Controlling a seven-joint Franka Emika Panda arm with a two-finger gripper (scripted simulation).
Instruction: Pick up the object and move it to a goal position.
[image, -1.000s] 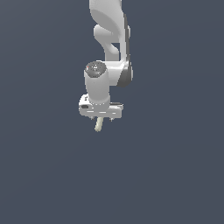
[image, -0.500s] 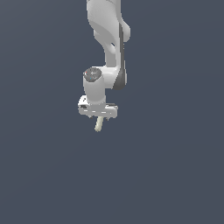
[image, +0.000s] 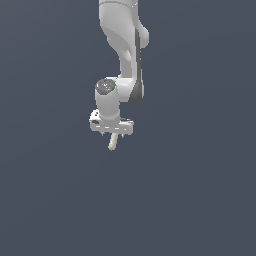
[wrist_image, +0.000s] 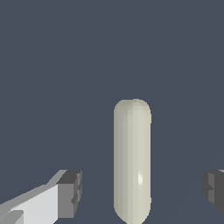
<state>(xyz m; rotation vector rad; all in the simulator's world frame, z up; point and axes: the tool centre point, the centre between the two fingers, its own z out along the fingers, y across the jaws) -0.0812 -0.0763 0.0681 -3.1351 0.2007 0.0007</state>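
The Panda arm's gripper (image: 114, 134) hangs over the dark surface with the pale cream object (image: 113, 142) directly beneath its white bar. In the wrist view the object (wrist_image: 132, 159) lies between the 2 fingers (wrist_image: 70, 193), clear gaps on both sides, jaws apart and touching nothing. The grasp looks not yet made; lift and carry remain, and no goal marker is visible.
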